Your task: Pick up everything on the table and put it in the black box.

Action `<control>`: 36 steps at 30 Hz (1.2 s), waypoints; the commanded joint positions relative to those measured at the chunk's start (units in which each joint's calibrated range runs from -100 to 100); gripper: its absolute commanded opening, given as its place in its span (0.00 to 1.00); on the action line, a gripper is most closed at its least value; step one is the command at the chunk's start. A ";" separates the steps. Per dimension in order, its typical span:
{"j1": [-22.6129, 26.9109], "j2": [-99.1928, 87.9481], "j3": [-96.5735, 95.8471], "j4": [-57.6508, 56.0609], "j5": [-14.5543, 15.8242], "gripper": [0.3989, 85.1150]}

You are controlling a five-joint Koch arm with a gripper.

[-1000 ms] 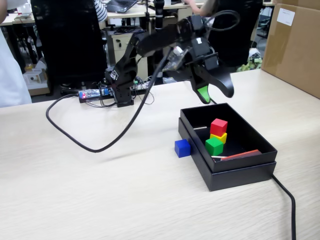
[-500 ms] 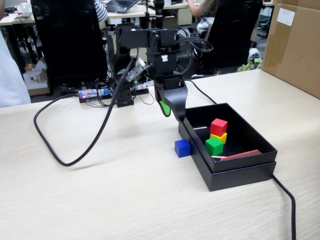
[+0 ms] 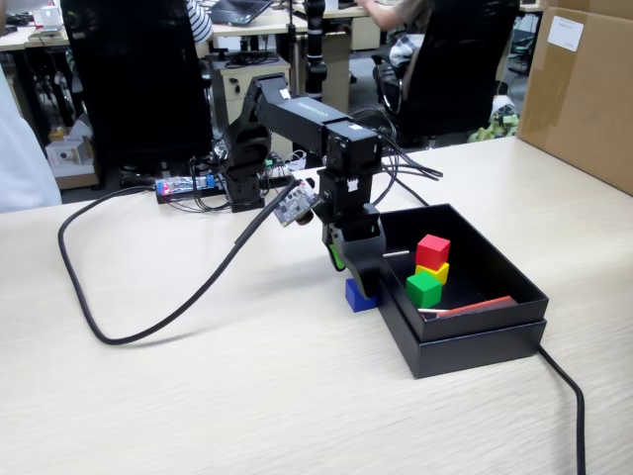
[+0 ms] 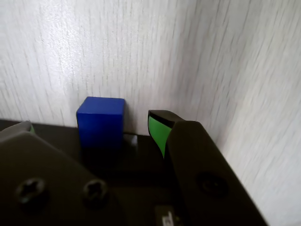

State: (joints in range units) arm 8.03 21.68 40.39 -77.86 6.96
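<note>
The blue cube (image 3: 358, 297) stands on the beige table (image 3: 198, 396), just left of the black box (image 3: 475, 341). My gripper (image 3: 348, 275) hangs right over it, open. In the wrist view the blue cube (image 4: 101, 125) sits between the green-padded fingers, with a gap on each side; the gripper (image 4: 91, 126) is not touching it. The red cube (image 3: 432, 249) sits on the yellow cube (image 3: 436, 272), and the green cube (image 3: 423, 289) is in front of them, all inside the box. A thin red strip (image 3: 477, 306) lies on the box floor.
A thick black cable (image 3: 148, 322) loops across the table on the left, and another (image 3: 569, 396) runs off at the right front. A big brown carton (image 3: 584, 89) stands at the back right. The arm's base (image 3: 242, 168) and its wiring are behind the gripper.
</note>
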 commanded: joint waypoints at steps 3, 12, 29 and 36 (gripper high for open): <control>0.49 1.44 5.85 -0.37 0.39 0.55; 0.73 5.34 6.75 -0.37 1.32 0.39; -0.20 -3.04 4.39 -0.46 2.30 0.16; -2.88 -23.92 4.58 -0.46 -0.68 0.16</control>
State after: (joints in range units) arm 5.64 8.61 40.30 -77.86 7.94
